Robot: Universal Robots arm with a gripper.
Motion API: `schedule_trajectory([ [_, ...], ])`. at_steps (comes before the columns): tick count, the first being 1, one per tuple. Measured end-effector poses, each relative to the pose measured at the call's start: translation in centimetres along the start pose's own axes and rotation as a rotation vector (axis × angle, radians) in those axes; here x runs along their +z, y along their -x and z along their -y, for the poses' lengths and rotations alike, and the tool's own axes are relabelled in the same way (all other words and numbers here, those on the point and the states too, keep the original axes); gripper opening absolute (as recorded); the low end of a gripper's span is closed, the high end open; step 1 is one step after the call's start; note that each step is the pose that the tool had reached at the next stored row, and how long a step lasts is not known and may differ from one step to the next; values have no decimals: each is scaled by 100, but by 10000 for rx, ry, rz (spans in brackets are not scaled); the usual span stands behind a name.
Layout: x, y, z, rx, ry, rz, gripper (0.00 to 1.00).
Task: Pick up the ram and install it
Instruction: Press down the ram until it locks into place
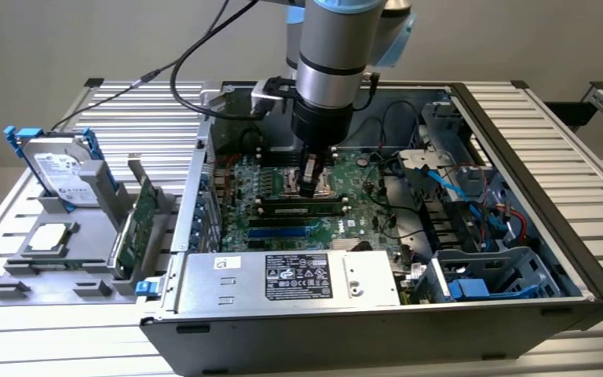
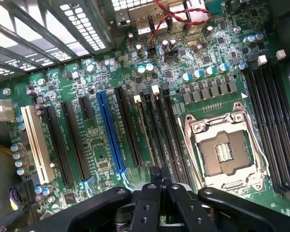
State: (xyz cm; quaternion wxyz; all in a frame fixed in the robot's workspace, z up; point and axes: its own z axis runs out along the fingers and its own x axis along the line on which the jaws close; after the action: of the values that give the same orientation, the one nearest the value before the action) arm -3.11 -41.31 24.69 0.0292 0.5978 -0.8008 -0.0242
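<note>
Exterior view: ram (image 1: 299, 209) just below tool (image 1: 310, 187).

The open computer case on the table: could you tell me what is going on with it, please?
A robot arm reaches down into the open computer case, its gripper shut and low over the motherboard, at the black memory slots beside the empty processor socket. The ram lies along those slots right under the gripper; whether it is fully seated cannot be told. A hard drive stands outside the case.
</note>
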Motion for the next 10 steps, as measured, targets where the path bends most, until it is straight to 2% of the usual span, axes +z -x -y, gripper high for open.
schedule_trajectory([
  [10,1,1,0,1280,-15,-32,11],
])
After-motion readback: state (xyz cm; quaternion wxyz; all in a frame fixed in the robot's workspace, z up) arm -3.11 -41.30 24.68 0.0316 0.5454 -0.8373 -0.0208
